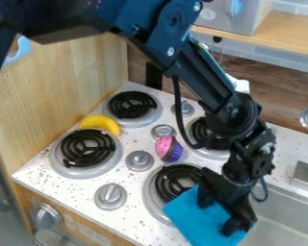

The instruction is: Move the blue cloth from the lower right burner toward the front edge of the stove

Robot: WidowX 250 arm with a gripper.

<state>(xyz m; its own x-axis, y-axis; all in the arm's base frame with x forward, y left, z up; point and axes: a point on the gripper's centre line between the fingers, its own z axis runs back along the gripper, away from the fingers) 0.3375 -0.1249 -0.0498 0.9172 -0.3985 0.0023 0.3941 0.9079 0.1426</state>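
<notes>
The black gripper (215, 217) is at the lower right, over a blue cloth (194, 222). Its two fingers stand apart, with blue fabric showing between them. Whether the fingertips touch the cloth I cannot tell. The cloth lies partly across the front right burner (176, 181) and extends to the sink's edge. Left of the arm, a toy cupcake (169, 149) with a pink top and purple base lies on its side among the burners. A yellow banana (100, 123) rests between the two left burners.
The sink (284, 222) is at the lower right, with a grey faucet base (306, 174) beside it. Several silver knobs (110, 196) stand up from the speckled stove top. A wooden panel (66, 77) rises on the left, and a shelf (288, 33) juts out at the upper right.
</notes>
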